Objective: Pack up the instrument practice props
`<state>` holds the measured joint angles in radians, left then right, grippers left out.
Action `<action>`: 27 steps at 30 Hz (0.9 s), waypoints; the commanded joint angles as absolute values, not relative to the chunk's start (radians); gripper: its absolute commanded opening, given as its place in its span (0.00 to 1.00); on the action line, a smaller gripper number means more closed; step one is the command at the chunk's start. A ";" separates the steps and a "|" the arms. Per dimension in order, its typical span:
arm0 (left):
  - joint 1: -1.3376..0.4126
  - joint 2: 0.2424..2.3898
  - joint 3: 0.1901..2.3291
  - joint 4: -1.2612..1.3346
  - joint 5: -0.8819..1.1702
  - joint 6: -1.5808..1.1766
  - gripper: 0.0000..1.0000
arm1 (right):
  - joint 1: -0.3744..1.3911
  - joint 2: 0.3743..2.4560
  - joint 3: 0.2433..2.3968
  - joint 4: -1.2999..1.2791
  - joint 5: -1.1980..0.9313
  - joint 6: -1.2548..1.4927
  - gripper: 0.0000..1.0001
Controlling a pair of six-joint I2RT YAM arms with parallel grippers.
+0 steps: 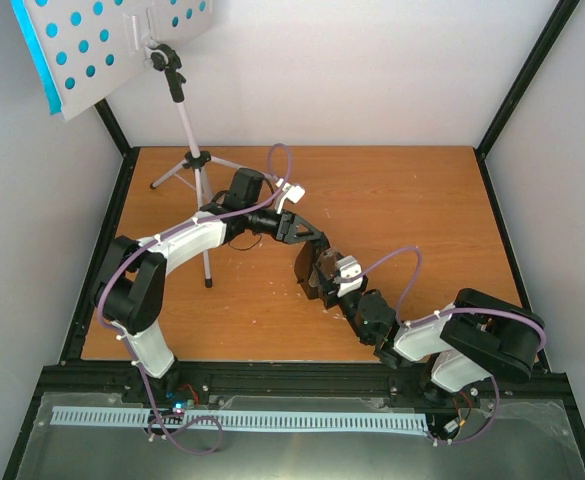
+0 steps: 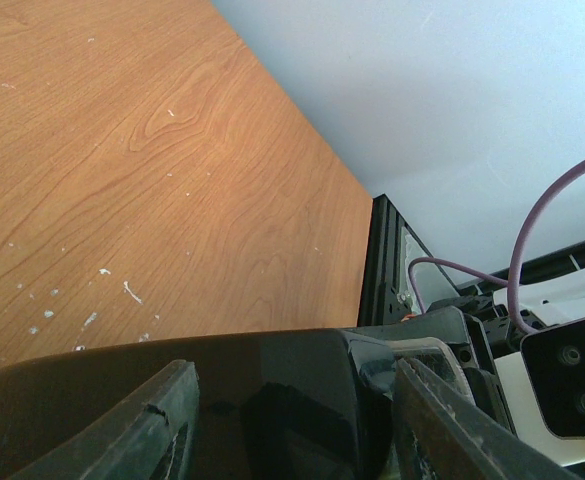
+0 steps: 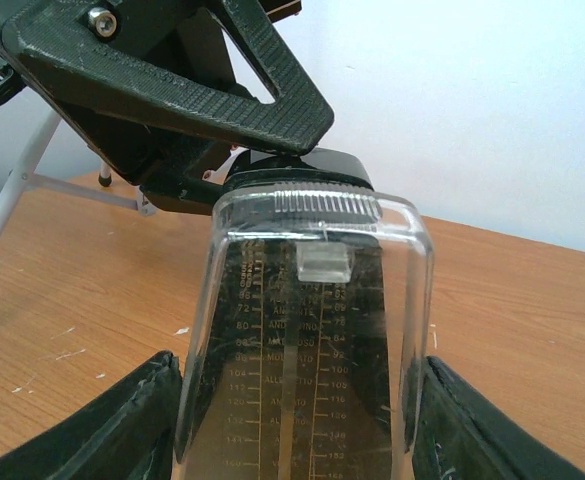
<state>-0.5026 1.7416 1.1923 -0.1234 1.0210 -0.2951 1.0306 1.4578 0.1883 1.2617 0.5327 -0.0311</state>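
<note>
The right tool (image 3: 297,425) is clamped on the metronome (image 3: 302,320), on its clear cover (image 3: 317,205), in the middle of the top view. The left tool (image 2: 287,420) grips its black body. Under them is the brown desk (image 1: 402,200). The white music stand (image 1: 187,130) with blue pages (image 1: 34,50) stands at the upper left.

Top cam: high, behind both arm bases (image 1: 162,372), looking down on the whole worktop (image 1: 392,200). Left wrist cam: low, facing across the wood to a wall (image 2: 452,90). Right wrist cam: v. close on the metronome (image 3: 307,340) (music stand (image 3: 14,192) legs at left); top view shares both.
</note>
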 commanded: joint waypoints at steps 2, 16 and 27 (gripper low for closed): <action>-0.512 1.742 1.203 -0.153 1.005 -0.265 0.54 | 1.050 1.502 0.174 1.153 0.518 -0.015 0.51; -0.512 1.731 1.206 -0.154 0.989 -0.253 0.56 | 1.052 1.524 0.181 1.128 0.525 0.011 0.60; -0.504 1.604 1.182 -0.134 0.894 -0.226 0.89 | 1.052 1.140 0.151 0.859 0.531 0.001 0.98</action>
<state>-0.5041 1.6844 1.1843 -0.1646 0.9413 -0.2565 1.0447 1.3025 0.1661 1.0187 0.5152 -0.0036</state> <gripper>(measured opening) 0.870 0.959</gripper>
